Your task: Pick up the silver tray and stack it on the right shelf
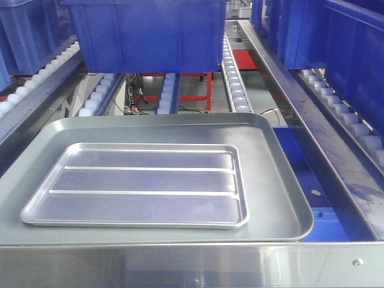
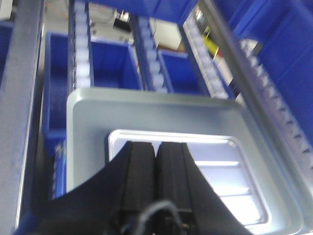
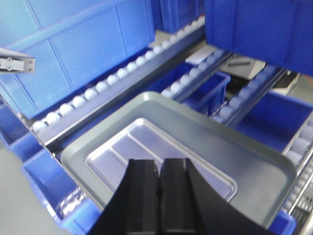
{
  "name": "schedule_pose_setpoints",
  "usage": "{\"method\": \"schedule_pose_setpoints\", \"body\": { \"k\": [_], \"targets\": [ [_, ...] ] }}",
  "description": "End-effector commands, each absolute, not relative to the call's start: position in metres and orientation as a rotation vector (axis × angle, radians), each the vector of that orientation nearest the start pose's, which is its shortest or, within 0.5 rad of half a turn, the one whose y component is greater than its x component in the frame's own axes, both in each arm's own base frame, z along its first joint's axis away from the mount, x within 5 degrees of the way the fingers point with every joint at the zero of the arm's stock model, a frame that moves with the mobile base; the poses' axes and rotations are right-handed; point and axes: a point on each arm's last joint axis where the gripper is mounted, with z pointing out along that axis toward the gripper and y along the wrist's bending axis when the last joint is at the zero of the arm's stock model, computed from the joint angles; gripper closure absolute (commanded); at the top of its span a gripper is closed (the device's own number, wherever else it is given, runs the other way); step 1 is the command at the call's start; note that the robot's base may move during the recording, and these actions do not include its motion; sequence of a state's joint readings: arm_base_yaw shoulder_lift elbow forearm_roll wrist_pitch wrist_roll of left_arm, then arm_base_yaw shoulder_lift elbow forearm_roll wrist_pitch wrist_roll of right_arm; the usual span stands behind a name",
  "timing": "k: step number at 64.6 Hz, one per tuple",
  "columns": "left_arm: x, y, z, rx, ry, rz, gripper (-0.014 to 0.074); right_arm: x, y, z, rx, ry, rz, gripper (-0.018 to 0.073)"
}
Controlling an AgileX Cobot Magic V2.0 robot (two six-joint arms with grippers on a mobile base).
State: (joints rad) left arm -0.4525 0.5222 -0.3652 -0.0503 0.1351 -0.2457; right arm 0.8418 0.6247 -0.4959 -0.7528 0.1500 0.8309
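A: Silver tray: where is it lying?

B: It is lying flat inside the grey tray, set toward that tray's left front, its two ridges running left to right in the front view.

A: And what is carrying both, starting from the largest thing?

B: The shelf is carrying them; the grey tray is sitting across its lanes of white rollers, just behind the flat front bar. Blue bins are standing on the rollers farther back and on the lanes to either side.

A: How are the grippers standing?

B: The left gripper is held back in front of the shelf, its black fingers pressing together with nothing between them. The right gripper is held back in front of the shelf too, fingers likewise closed on nothing, a thin slit showing between them.

A: Is either one touching the tray?

B: No, neither is touching it.
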Motion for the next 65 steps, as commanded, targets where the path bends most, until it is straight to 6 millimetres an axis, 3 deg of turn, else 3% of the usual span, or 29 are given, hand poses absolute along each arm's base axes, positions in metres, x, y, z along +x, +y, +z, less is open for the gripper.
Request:
{"method": "schedule_pose_setpoints", "body": {
  "k": [1, 16, 51, 65],
  "targets": [
    [0.093, -0.046, 0.307, 0.136, 1.617, -0.582, 0.0697, 0.085, 0.088, 0.334, -0.599, 1.514, 0.641, 0.0506],
    [0.065, -0.032, 0.320, 0.123, 1.464, -0.616, 0.0697, 0.071, 0.070, 0.342, -0.554, 1.441, 0.655, 0.0506],
    [0.064, -0.032, 0.320, 0.122, 1.458, -0.617, 0.0697, 0.072, 0.070, 0.341, -0.551, 1.450, 0.648, 0.0506],
    [0.064, -0.032, 0.320, 0.122, 1.458, -0.617, 0.0697, 0.069, 0.045, 0.321, -0.394, 1.484, 0.520, 0.0506]
  ]
}}
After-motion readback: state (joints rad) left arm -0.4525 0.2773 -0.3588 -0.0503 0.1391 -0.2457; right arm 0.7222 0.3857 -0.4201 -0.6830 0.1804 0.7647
